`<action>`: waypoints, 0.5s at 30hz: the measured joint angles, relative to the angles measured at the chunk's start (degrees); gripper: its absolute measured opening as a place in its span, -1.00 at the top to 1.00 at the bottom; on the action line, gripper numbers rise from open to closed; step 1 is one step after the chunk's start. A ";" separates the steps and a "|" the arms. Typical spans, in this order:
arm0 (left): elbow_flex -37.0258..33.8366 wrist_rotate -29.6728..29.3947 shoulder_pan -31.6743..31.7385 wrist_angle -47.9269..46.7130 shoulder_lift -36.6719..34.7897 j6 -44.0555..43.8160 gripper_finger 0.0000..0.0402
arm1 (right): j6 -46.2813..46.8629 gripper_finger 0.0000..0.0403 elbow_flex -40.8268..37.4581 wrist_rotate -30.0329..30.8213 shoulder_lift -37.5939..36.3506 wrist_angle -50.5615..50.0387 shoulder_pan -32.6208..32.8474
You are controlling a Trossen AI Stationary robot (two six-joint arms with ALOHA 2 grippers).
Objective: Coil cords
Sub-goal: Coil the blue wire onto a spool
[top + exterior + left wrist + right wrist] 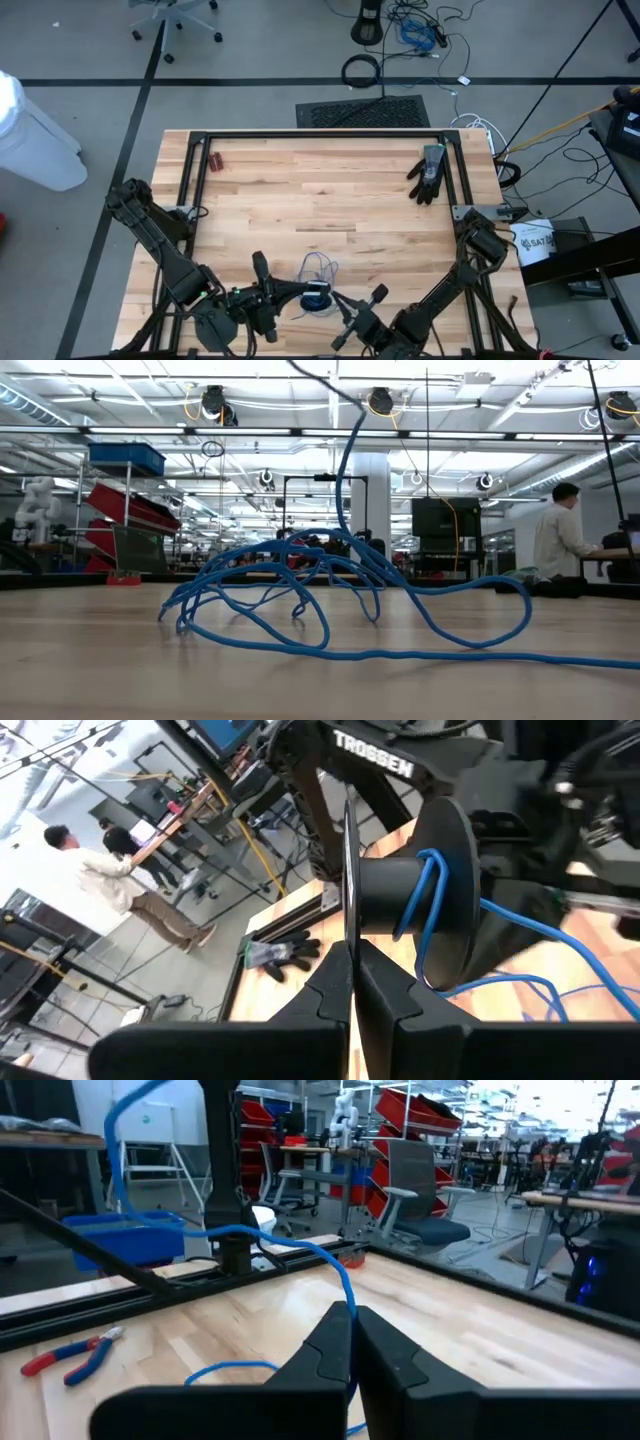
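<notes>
At the near edge of the wooden table [330,190], both arms fold inward from the two near corners and meet over the blue cord [318,270]. The left arm runs from its base at the table's left side down toward the near edge, then bends across toward the centre. Its left gripper [352,982] is clamped on the thin rim of a black spool [400,885], fingers pressed together on the disc's edge. A turn of the cord loops around the spool's hub, and the rest trails off over the wood.

The right arm mirrors this pose, angling in from the right side of the table toward the middle. The right gripper [352,1342] has its fingers pinched together with the cord running up from between the tips, so it seems to be gripping the strand, though the contact itself is hard to make out. From there the cord arcs up and away across the table.

In the low view, the loose part of the cord lies in a tangle of open loops on the tabletop, with one strand rising steeply out of the top of the view.

A black glove [428,173] lies near the far right corner, and a small red object rests near the far left corner, both well apart from the cord. A person [560,540] stands in the room beyond.
</notes>
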 joint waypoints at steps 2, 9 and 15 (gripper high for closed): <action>0.00 0.00 -0.69 0.07 0.00 0.31 0.97 | -2.32 1.00 0.00 -0.02 -0.95 -0.09 0.33; 0.00 0.02 -2.54 -0.06 0.00 1.96 0.97 | -12.73 1.00 0.00 -0.02 -7.37 -0.11 2.60; 0.00 0.00 -2.45 0.85 0.00 2.95 0.97 | -20.70 1.00 0.02 0.01 -12.62 -0.13 4.63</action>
